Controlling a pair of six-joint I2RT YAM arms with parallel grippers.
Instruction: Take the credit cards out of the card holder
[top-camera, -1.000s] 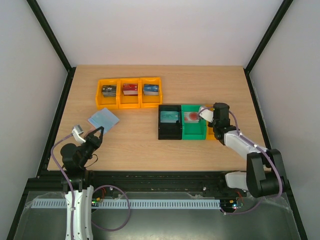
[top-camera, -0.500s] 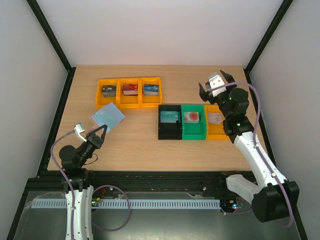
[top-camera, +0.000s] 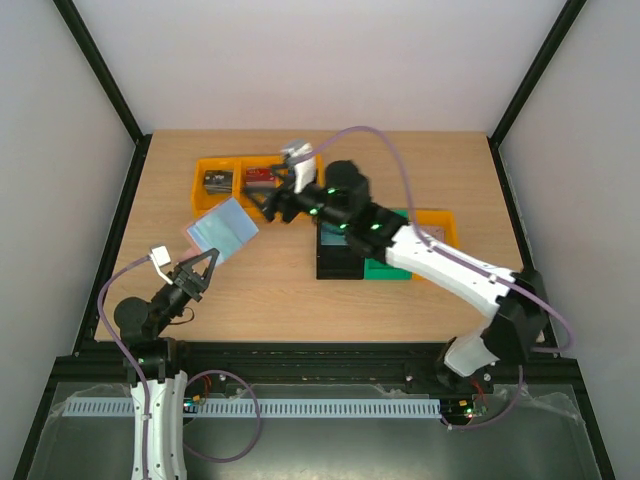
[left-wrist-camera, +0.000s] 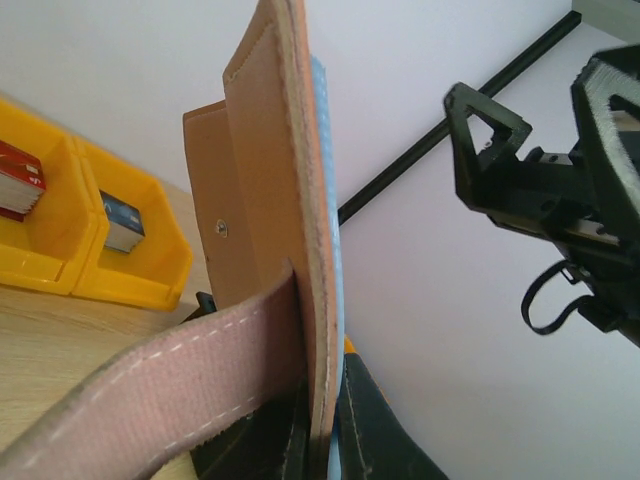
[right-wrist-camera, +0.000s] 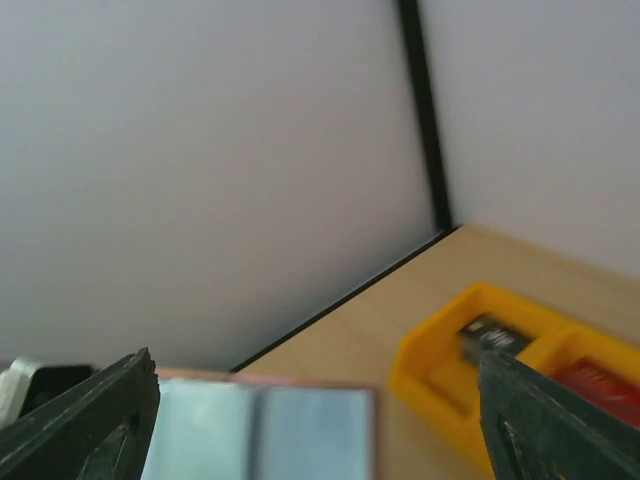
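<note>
Now, over the pale wooden table (top-camera: 300, 290), left pincer (top-camera: 203, 262) clamps the card holder (top-camera: 222, 228), right pincer (top-camera: 274, 196) apart.

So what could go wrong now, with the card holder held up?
1. The left pincer grips the reddish-brown leather card holder only near one edge; a pull might drag it free.
2. The open right pincer is nearing the card holder and could knock it.
3. No card edge shows, so it may pinch leather instead.
</note>
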